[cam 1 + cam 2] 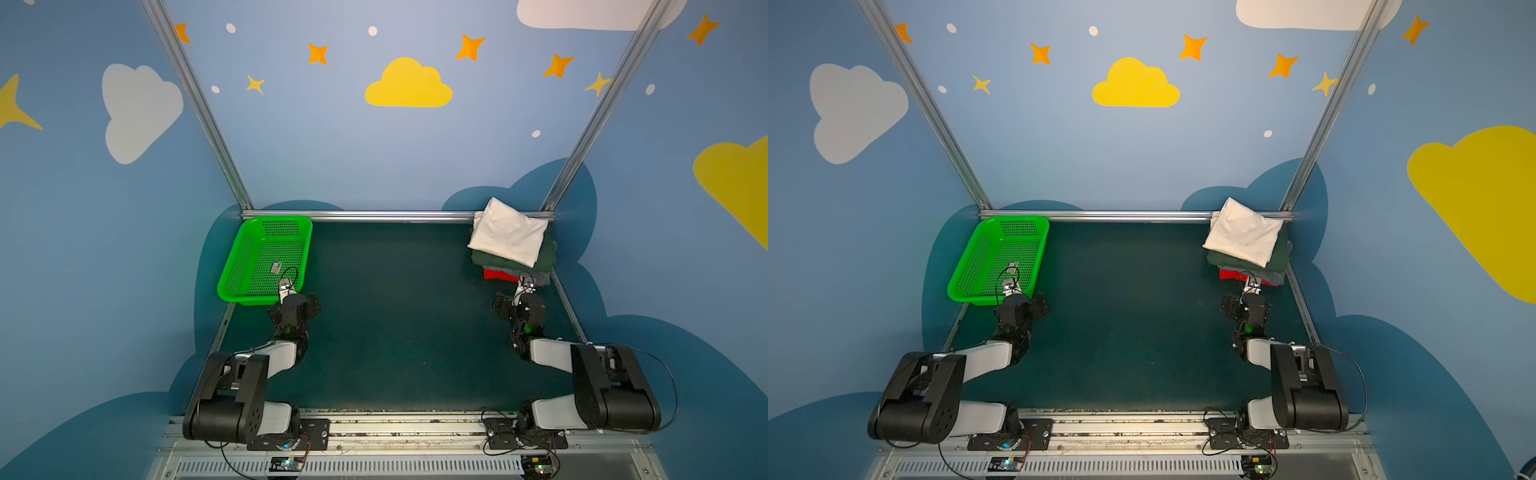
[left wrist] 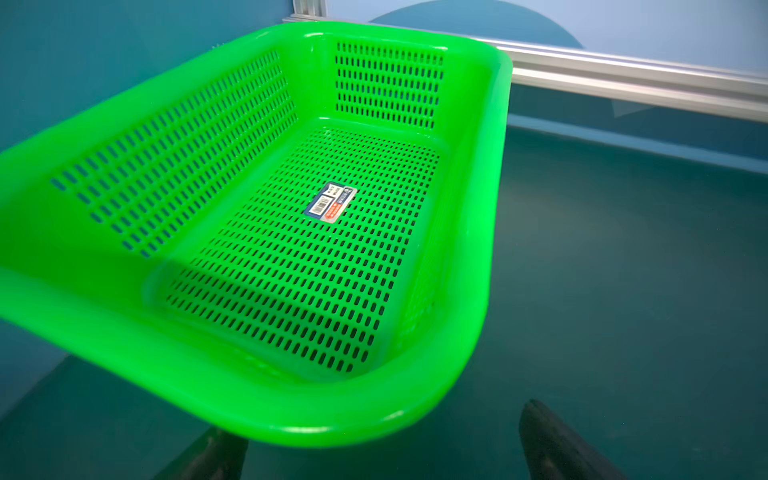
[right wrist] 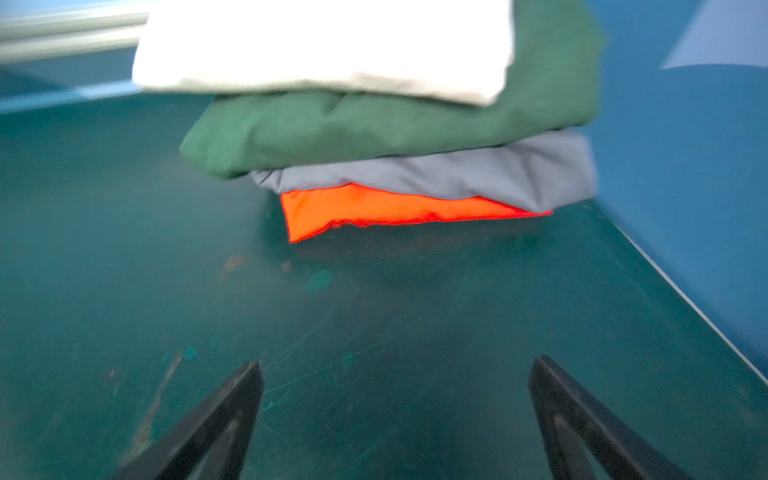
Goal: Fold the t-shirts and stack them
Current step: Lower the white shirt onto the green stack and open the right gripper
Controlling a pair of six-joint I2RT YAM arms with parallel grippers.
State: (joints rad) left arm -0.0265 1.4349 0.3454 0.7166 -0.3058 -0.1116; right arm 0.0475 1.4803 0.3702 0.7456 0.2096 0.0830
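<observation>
I see four tees folded and piled in the far right corner of the table (image 1: 395,332): cream tee (image 1: 509,235) on top, green tee (image 1: 545,254) beneath, then grey tee (image 3: 478,170), with red tee (image 3: 374,210) at the bottom. The basket (image 1: 240,266) at far left holds nothing, and I spot no loose shirt. The left gripper (image 2: 376,434) is spread by the basket and the right gripper (image 3: 397,363) is spread before the pile, both empty. I judge the job done, though the cream tee sits askew.
</observation>
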